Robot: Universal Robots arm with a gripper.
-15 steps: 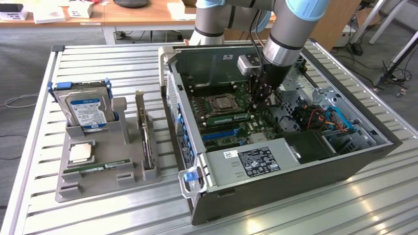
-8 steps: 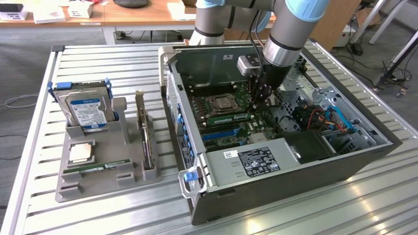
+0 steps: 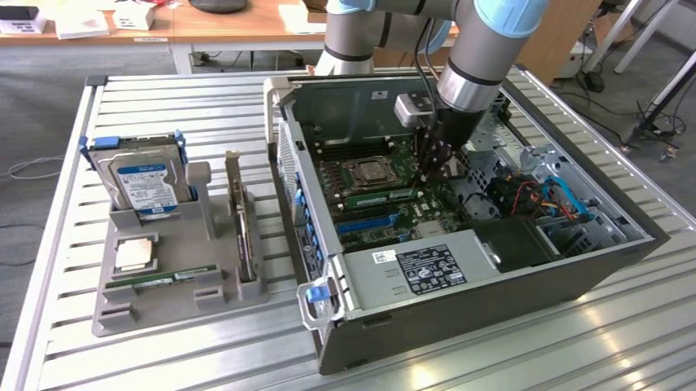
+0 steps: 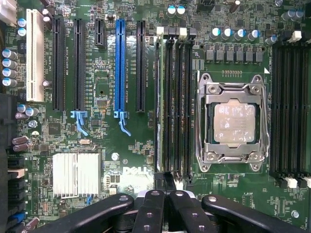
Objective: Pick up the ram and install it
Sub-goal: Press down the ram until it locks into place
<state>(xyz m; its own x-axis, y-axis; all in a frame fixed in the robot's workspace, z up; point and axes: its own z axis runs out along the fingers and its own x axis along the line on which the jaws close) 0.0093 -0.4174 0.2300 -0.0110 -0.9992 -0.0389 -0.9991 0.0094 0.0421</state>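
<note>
A green ram stick point(image 3: 163, 278) stands on its long edge in the grey holder point(image 3: 163, 314) at the exterior view's left, outside the computer. Another green ram stick point(image 3: 386, 196) stands in a memory slot beside the processor socket point(image 3: 364, 173) inside the open case. In the wrist view it appears edge-on as a pale strip point(image 4: 158, 107) in the slot farthest from the socket point(image 4: 234, 121). My gripper point(image 3: 438, 173) hangs low over the motherboard at one end of these slots. Its black fingers point(image 4: 150, 208) are shut together at the gripper point(image 4: 164, 187), and I see nothing between them.
The holder also carries a hard drive point(image 3: 142, 181), a square silver processor chip point(image 3: 134, 254) and an upright card point(image 3: 241, 228). The case walls point(image 3: 293, 187), the power supply point(image 3: 429, 265) and cables point(image 3: 555, 199) close in around the motherboard. Expansion slots point(image 4: 121, 63) lie beside the memory slots.
</note>
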